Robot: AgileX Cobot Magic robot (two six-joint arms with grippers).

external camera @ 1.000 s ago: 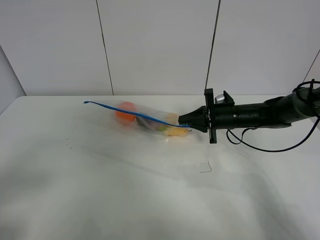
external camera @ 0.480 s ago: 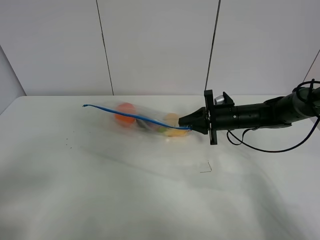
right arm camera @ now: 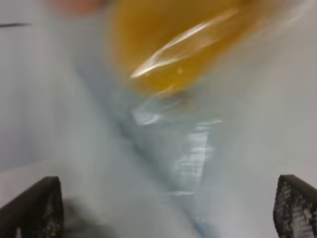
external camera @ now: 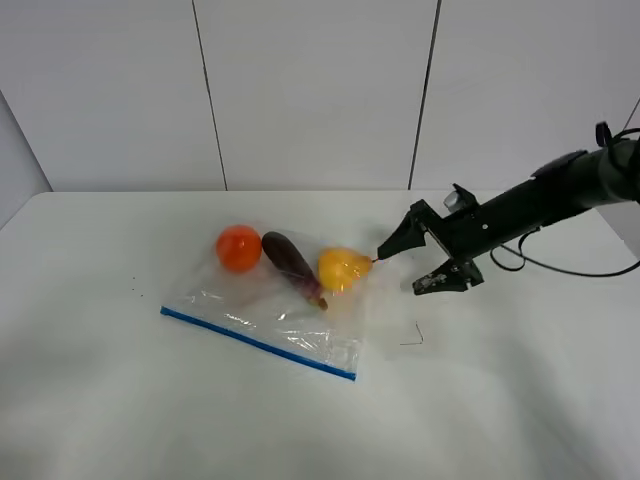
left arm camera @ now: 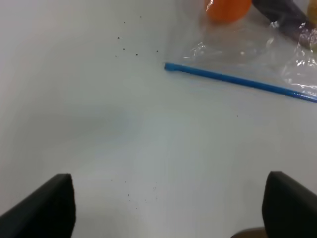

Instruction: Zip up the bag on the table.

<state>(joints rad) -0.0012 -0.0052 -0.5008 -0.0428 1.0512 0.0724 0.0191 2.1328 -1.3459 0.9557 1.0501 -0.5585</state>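
The clear crinkly zip bag (external camera: 270, 305) is lying flat on the white table (external camera: 150, 410), its blue zipper strip (external camera: 258, 342) running along the edge nearest the camera. Through the plastic an orange ball (external camera: 238, 248), a dark purple eggplant (external camera: 292, 267) and a yellow pear-like piece (external camera: 343, 268) are showing in a row along the far side. The right gripper (external camera: 405, 264) is hovering just beside the bag's right end, next to the yellow piece, with its two fingers spread wide and nothing between them. The left gripper (left arm camera: 166, 201) is looking down on bare table near the zipper's left tip, its dark fingers (left arm camera: 47, 206) standing well apart.
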